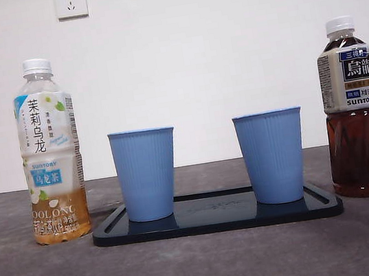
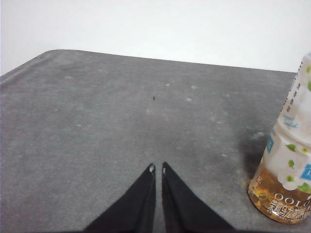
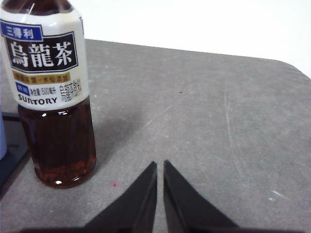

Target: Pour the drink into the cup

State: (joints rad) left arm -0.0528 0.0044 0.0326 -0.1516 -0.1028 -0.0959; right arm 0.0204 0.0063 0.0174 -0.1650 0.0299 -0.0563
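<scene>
Nothing started yet: both my claws sit low over the grey felt-like table [image 1: 204, 267], neither one holding anything. My left claw [image 2: 157, 168] has its jaws pressed nearly together, tips almost touching, and the pale clear plastic jasmine oolong bottle with white cap [image 1: 50, 151] stands near it off to one side, only a little golden liquid at its base. My right claw [image 3: 160, 165] is likewise narrow, empty, with the dark brown oolong tea bottle with white cap and Suntory label [image 3: 51, 92] close beside it, upright and well filled. In the front view two blue ribbed plastic cups [image 1: 146, 175] and [image 1: 272, 157] stand upright and apart on a flat black glossy tray [image 1: 218, 222], between the two bottles; both bottles stand on the table just off the tray ends. Neither arm shows in the front view. Judging the step: pre-grasp, deciding on a bottle. Next move needs a claw to spread wide, shift sideways to a bottle body, and close around it; both caps look still on, so pouring likely needs the cap off first. Nothing blocks either approach; the risks are knocking a bottle over with shut jaws and the tray lip near each bottle's base.
</scene>
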